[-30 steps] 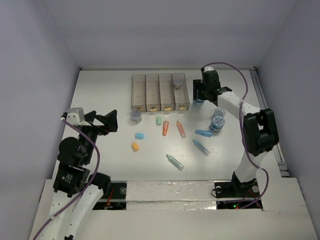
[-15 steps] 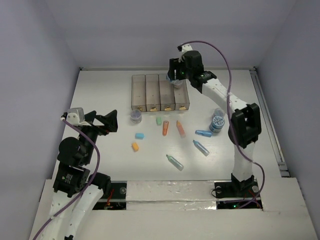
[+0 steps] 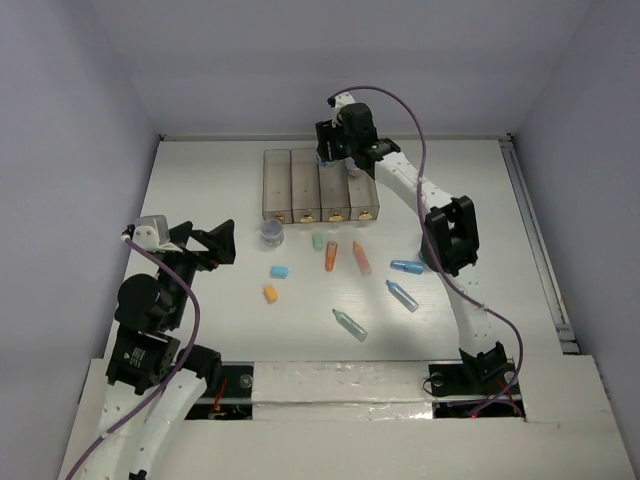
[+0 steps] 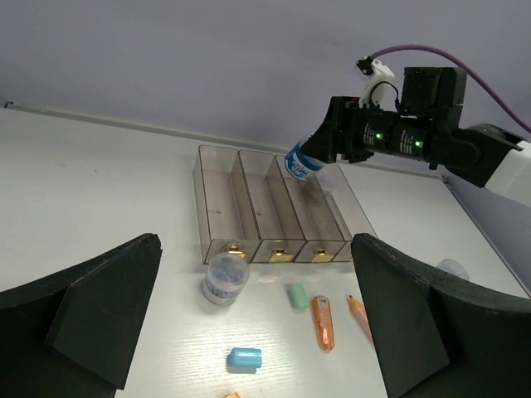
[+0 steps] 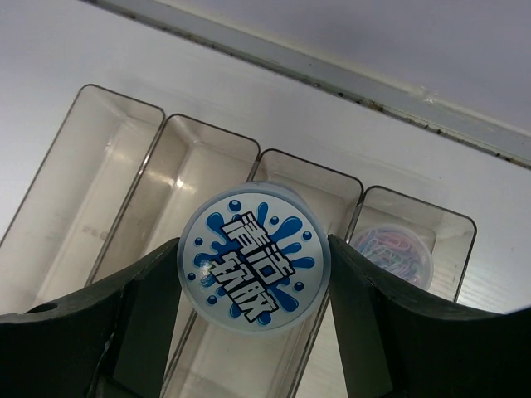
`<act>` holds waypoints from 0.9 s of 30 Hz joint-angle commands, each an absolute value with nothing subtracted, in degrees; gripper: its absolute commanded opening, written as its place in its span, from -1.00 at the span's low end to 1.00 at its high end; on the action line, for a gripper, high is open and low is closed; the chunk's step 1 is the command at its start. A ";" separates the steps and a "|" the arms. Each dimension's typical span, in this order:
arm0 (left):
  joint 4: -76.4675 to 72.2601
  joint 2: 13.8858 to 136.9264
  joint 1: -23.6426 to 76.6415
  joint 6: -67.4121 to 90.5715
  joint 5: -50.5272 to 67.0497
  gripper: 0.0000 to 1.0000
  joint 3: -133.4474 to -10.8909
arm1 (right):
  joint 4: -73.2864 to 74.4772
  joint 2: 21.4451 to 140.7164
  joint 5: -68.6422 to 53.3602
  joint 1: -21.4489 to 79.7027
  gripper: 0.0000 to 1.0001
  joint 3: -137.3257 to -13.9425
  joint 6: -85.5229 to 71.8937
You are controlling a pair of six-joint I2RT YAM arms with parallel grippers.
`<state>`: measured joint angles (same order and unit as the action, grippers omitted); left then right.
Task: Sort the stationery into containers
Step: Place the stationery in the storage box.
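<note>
My right gripper [image 5: 253, 249] is shut on a round jar [image 5: 255, 259] with a blue splash label. It holds the jar above the far end of the containers [image 3: 322, 185], over the third bin from the left [image 5: 274, 365]. Another jar [image 5: 392, 253] of coloured clips sits in the rightmost bin. A third jar [image 3: 270, 233] stands on the table in front of the leftmost bin, and also shows in the left wrist view [image 4: 226, 278]. My left gripper [image 3: 212, 245] hangs open at the left, empty, well short of the bins [image 4: 274, 215].
Loose on the table in front of the bins are a green eraser [image 3: 318, 241], an orange marker [image 3: 330, 257], a pink marker [image 3: 361, 258], two blue markers [image 3: 406, 266], a teal marker [image 3: 349, 324], a blue eraser [image 3: 280, 271] and an orange eraser [image 3: 270, 293].
My right arm has swung left with the jar, from beside the right end of the bins to above their far end. The left arm has not moved.
</note>
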<state>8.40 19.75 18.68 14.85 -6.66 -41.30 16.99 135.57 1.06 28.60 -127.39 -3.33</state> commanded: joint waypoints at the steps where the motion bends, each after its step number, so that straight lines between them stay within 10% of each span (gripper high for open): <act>1: 5.45 20.13 18.37 14.41 -6.07 0.98 -42.63 | 14.07 136.57 1.49 29.09 -0.09 -132.01 -1.85; 18: 5.36 21.00 18.37 14.33 -6.06 0.98 -42.71 | 9.58 141.76 5.98 29.09 -0.05 -132.63 -0.70; 27: 5.27 21.27 18.37 14.24 -5.89 0.98 -42.71 | 8.26 141.24 4.92 29.09 0.83 -132.19 -2.20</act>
<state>8.40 20.47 18.63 14.83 -6.50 -41.30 14.02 142.98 5.13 28.60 -129.27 -1.85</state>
